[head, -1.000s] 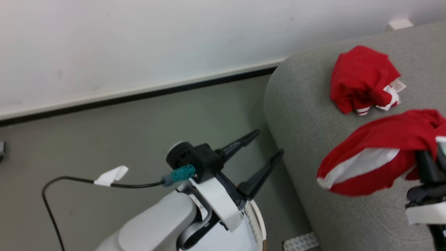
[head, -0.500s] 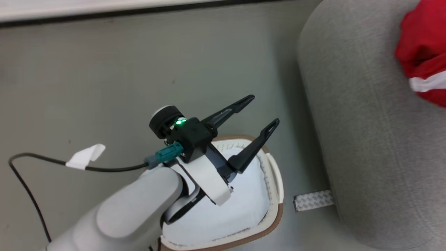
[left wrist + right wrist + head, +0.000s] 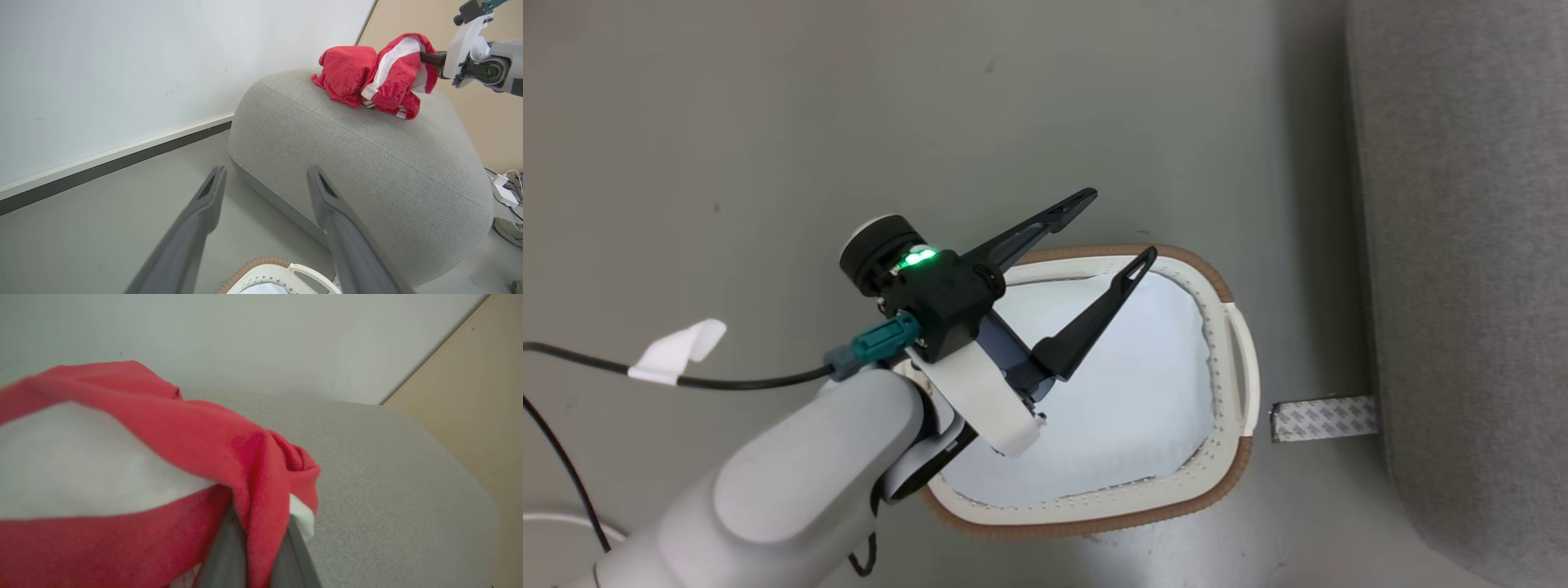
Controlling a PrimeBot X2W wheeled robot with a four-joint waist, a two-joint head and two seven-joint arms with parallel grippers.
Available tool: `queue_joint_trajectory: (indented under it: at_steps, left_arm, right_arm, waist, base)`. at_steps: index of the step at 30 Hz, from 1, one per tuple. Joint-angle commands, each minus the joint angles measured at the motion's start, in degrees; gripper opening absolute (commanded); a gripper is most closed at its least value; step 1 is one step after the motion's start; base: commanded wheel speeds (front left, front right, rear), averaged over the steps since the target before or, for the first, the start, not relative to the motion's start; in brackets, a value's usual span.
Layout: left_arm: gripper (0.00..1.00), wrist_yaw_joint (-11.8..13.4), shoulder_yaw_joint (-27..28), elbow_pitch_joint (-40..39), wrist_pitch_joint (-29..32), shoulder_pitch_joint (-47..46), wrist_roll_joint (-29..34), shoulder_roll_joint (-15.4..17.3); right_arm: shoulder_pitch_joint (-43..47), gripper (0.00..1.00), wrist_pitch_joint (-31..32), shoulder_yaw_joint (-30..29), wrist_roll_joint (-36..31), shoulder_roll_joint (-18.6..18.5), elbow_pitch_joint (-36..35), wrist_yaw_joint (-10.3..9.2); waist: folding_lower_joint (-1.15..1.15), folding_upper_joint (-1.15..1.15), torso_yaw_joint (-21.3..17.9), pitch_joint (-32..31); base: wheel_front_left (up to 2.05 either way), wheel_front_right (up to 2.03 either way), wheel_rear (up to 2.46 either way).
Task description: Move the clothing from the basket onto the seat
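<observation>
Clothing [image 3: 367, 77] was pretty much all over at the seat [image 3: 367, 175] when I looked. One red garment [image 3: 341, 71] lay bunched on top of the grey cushion. The second red garment [image 3: 171, 457] was right beside it, touching it, pinched between the fingers of the right gripper [image 3: 255, 547]. Its striped hem looked like it was brushing the upholstery, though I couldn't say for sure whether any weight was resting there. The left gripper [image 3: 1123, 222] hung over the basket [image 3: 1233, 457] with its fingers spread wide and nothing in them. Down in the basket lay a pale white-blue cloth [image 3: 1135, 392]; I saw no red in there.

So I'd call it the drop-off of the last piece, nearly the end of the job. Next move, as I read it: lower a touch and let the right fingers part so the fabric settled fully on the cushion, well in from the rounded edge. Then pull back without snagging a fold. The pale cloth wasn't part of the job, so the left arm had nothing to fetch.
</observation>
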Motion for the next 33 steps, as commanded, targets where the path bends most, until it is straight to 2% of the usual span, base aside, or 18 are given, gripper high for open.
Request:
queue_joint_trajectory:
  at_steps: [1, 3, 4, 5, 6, 7, 13, 17, 22, 25, 29, 33]
  left_arm:
    - [1.0, -0.13, 0.17, 0.24, -0.59, 0.09, -0.09, 0.28]
    - [1.0, -0.15, 0.38, 0.58, -0.84, 0.56, -0.48, 0.07]
    - [1.0, -0.13, 0.58, 0.82, -0.9, 0.76, -0.6, 0.03]
    - [1.0, -0.09, 0.73, 1.04, -1.07, 0.95, -0.79, -0.03]
    - [1.0, -0.06, 0.93, 1.28, -1.11, 1.13, -0.9, -0.08]
    - [1.0, -0.07, 1.1, 1.49, -1.14, 1.24, -1.07, -0.16]
    - [1.0, 0.07, 1.89, 2.61, -1.64, 2.33, -1.76, -1.08]
    - [1.0, -0.11, 2.12, 4.1, -1.89, 4.01, -2.18, -2.16]
    - [1.0, -0.01, 2.85, 6.02, -1.96, 6.65, -2.95, -3.52]
    - [1.0, 0.35, 3.96, 6.94, -1.98, 8.67, -3.61, -4.27]
    - [1.0, 0.79, 6.49, 7.42, -2.0, 11.81, -4.23, -5.11]
    - [1.0, 1.68, 10.25, 7.52, -2.0, 14.84, -4.34, -5.28]
  right_arm:
    - [-1.85, 0.0, 1.3, -1.91, -3.04, -0.04, 2.38, -0.15]
    - [-2.4, 0.0, 3.17, -3.24, -5.75, 1.41, 3.88, -0.15]
    - [-2.52, 0.07, 4.33, -3.34, -7.1, 2.11, 4.09, -0.15]
    - [-2.86, 0.34, 5.58, -3.05, -7.92, 2.93, 4.05, -0.15]
    - [-3.35, 0.55, 6.5, -3.08, -9.01, 3.56, 3.7, -0.15]
    - [-3.67, 0.99, 7.54, -3.18, -10.23, 3.98, 3.22, -0.15]
    - [-3.52, 1.0, 15.93, -2.53, -14.8, 7.28, 0.08, -0.15]
    - [-0.19, 1.0, 22.33, -1.53, -16.34, 7.91, -3.03, -0.15]
    - [4.71, 1.0, 28.28, 0.06, -14.81, 6.63, -7.59, -0.15]
    - [8.16, 1.0, 31.38, 2.72, -11.96, 4.34, -12.1, -0.15]
    - [11.87, 1.0, 31.91, 6.54, -7.74, 1.77, -17.53, -0.15]
    - [13.89, 1.0, 29.67, 10.07, -2.9, -0.1, -21.66, -0.15]
  waist:
    - [-0.02, 0.0, 1.15, 0.42]
    - [-0.02, 0.0, 1.42, -0.17]
    - [-0.02, 0.0, 1.45, -0.55]
    - [-0.02, 0.0, 1.43, -0.94]
    - [-0.02, 0.0, 1.38, -1.38]
    - [-0.02, 0.0, 1.31, -1.81]
    - [-0.02, 0.0, 0.63, -5.74]
    - [-0.02, 0.0, 0.29, -10.54]
    - [-0.02, 0.0, 0.24, -16.65]
    - [-0.02, 0.0, 0.23, -20.96]
    - [-0.02, 0.0, 0.54, -26.51]
    - [-0.02, 0.0, 1.67, -30.87]
  base:
    - [0.0, 0.0, 0.0]
    - [0.0, 0.0, 0.0]
    - [0.0, 0.0, 0.0]
    - [0.0, 0.0, 0.0]
    - [0.0, 0.0, 0.0]
    - [0.0, 0.0, 0.0]
    - [0.0, 0.0, 0.0]
    - [0.0, 0.0, 0.0]
    - [0.0, 0.0, 0.0]
    - [0.0, 0.0, 0.0]
    - [0.0, 0.0, 0.0]
    - [0.0, 0.0, 0.0]
